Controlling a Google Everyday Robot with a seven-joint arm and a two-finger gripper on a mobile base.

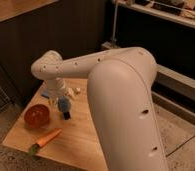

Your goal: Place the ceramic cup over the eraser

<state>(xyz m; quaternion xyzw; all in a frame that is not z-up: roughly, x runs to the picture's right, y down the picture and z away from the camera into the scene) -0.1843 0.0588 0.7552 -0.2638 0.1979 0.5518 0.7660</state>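
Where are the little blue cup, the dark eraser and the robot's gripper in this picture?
ceramic cup (64,104): camera view, on its rounded light-blue side.
eraser (66,115): camera view, on the dark block just under the cup.
gripper (61,94): camera view, at the arm's tip, directly above the cup.

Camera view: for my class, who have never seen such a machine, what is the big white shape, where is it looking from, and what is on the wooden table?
The big white shape is a robot arm, seen from above and behind; where the camera is fixed cannot be told. The arm reaches left over a wooden table and ends in a gripper, its two-fingered hand. Just below the gripper is a small light-blue ceramic cup, and right under the cup stands a small dark eraser. Whether the cup touches the eraser cannot be told. To the left lies an orange-red bowl. Nearer the front edge lies an orange carrot-like item with a green end. A small white object sits behind the gripper.
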